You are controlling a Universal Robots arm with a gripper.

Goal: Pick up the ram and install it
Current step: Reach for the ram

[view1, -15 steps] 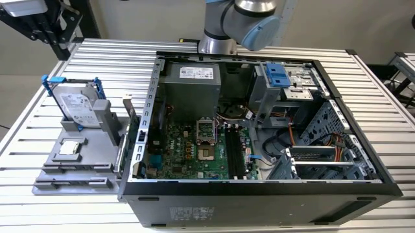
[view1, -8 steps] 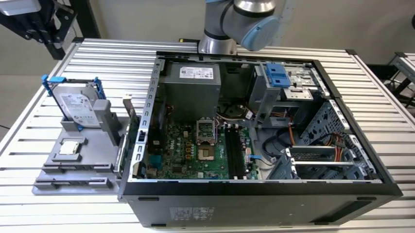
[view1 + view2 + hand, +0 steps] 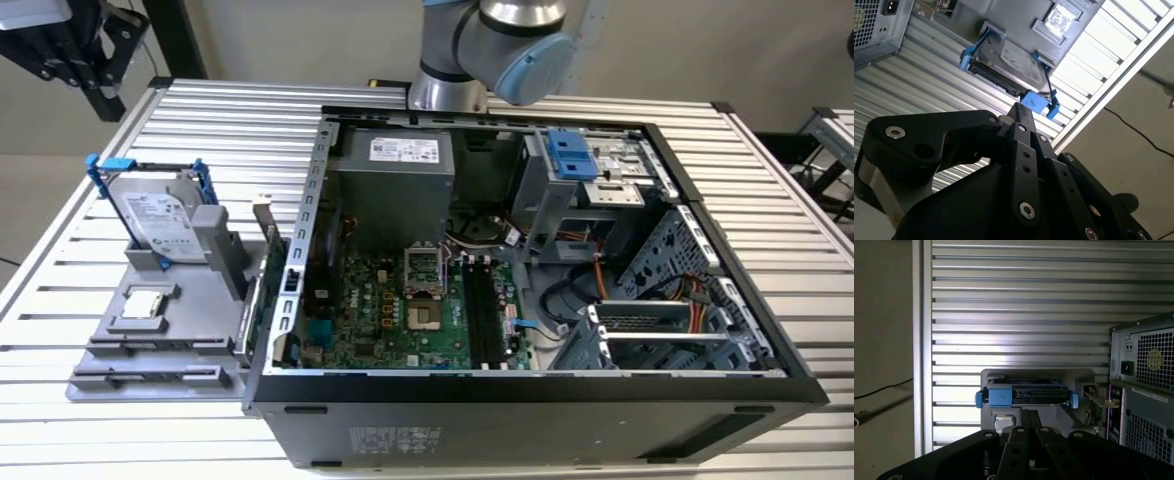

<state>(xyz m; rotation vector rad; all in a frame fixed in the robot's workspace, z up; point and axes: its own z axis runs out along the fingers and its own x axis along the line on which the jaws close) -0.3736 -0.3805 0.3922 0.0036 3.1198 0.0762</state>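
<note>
computer case (image 3: 534,405): is lying open side up on the table (image 3: 200,110)
holder (image 3: 134,352): is sitting just beside the case, at the exterior view's left
hard drive (image 3: 163,222): is standing upright at the holder's rear
processor chip (image 3: 144,303): is lying flat on the holder, before the hard drive
expansion card: is standing on edge along the holder's side nearest the case
motherboard (image 3: 387,310): is lying inside the case, before the power supply (image 3: 394,180)
arm (image 3: 487,45): is rising behind the case
</note>
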